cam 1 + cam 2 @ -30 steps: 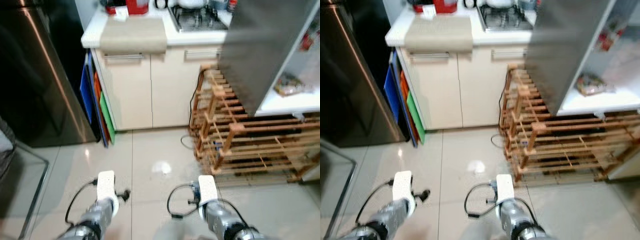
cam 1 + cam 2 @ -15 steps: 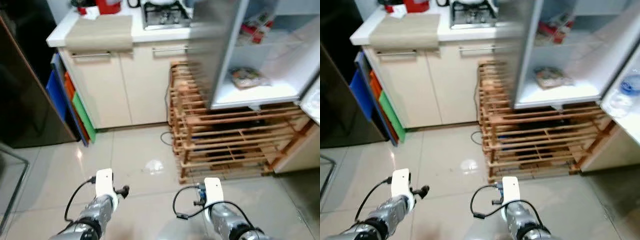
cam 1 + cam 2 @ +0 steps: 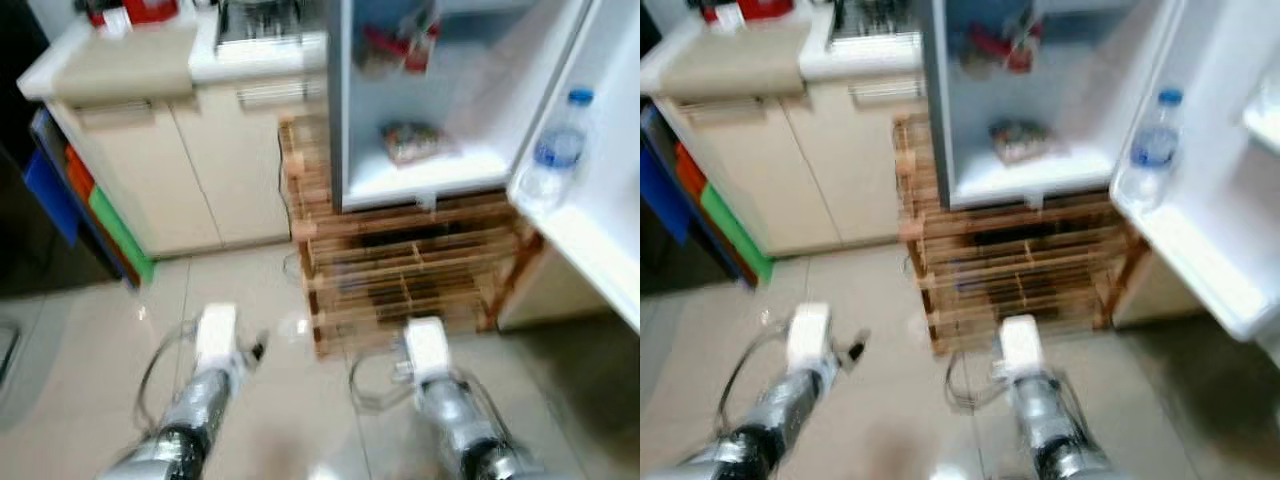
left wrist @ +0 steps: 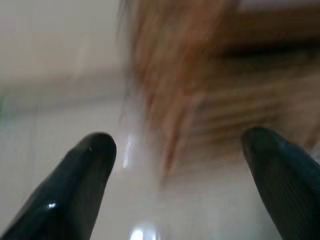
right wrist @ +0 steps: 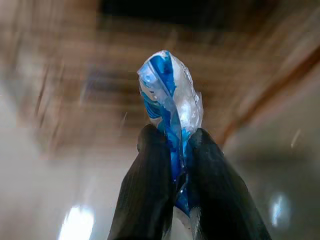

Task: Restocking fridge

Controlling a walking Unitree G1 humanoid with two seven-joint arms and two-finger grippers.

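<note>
The right gripper (image 5: 172,165) is squeezed shut on a blue and clear packet (image 5: 171,107), and the packet sticks up from between its two black fingers (image 5: 150,185). In the head views the right arm (image 3: 440,385) is low, at about 5 o'clock, over the shiny floor (image 3: 90,340). The left gripper (image 4: 180,175) holds nothing, and its fingers (image 4: 82,170) are spread wide apart. The left arm (image 3: 205,380) is low at about 7 o'clock. The pictures are blurry. Ahead, at about 12 o'clock, the fridge (image 3: 350,120) stands open. A packet of food (image 3: 412,142) lies on its bottom shelf, and something red (image 3: 385,45) is on the shelf above. The fridge door (image 3: 600,150) swings out at about 2 o'clock, with a water bottle (image 3: 556,150) standing in its door shelf. A wooden rack (image 3: 400,285) sits under the fridge. A counter (image 3: 130,65) with cream cupboards (image 3: 210,170) is at about 11 o'clock.
</note>
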